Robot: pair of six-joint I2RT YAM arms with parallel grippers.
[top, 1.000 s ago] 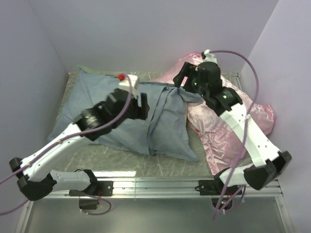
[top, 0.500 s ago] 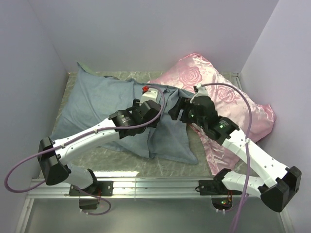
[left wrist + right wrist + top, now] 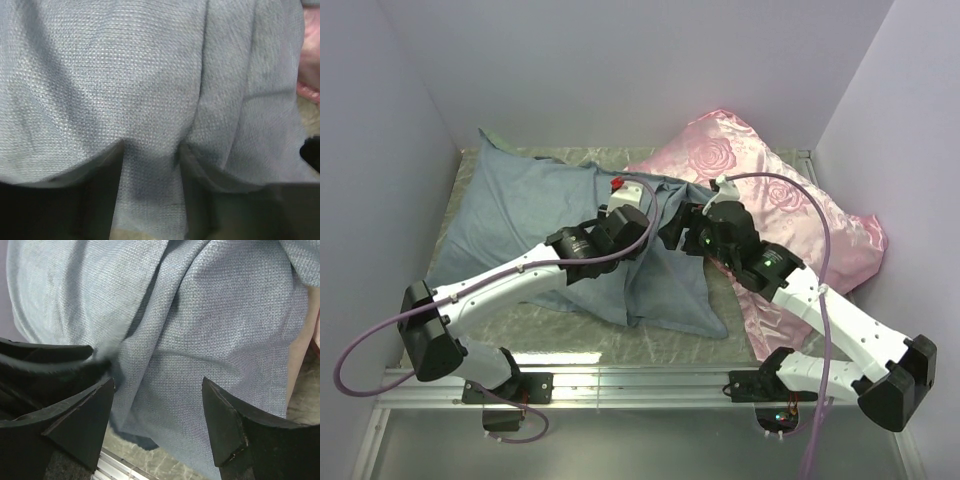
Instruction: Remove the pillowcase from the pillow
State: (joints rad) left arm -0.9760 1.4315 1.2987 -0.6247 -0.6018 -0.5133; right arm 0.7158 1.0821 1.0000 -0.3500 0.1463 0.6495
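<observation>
The table (image 3: 620, 335) was mostly covered. The pillowcase (image 3: 530, 215) lay grey-blue side up, its long axis running from the far left corner down toward the near middle. I could see the pillow, so it wasn't inside. The pink pillow (image 3: 770, 190) sat to the right, its edge touching the case's loose, folded end.

Both claws were over that rumpled right end, close together. The left gripper (image 3: 642, 212) was on the cloth and the right gripper (image 3: 672, 226) was just beside it, toward the pink one. So the bulk of the case lay to the left of both. I'd guess a pull has to go along that long axis, and neither arm was really nearer.

The top view hid the fingers (arms in the way), but the wrist cams showed them. The left one showed its jaws apart and pressed into the fabric, with a strip of cloth standing between them, not pinched as far as I could tell. The right one showed its jaws spread wide above a fold — gripping nothing.
</observation>
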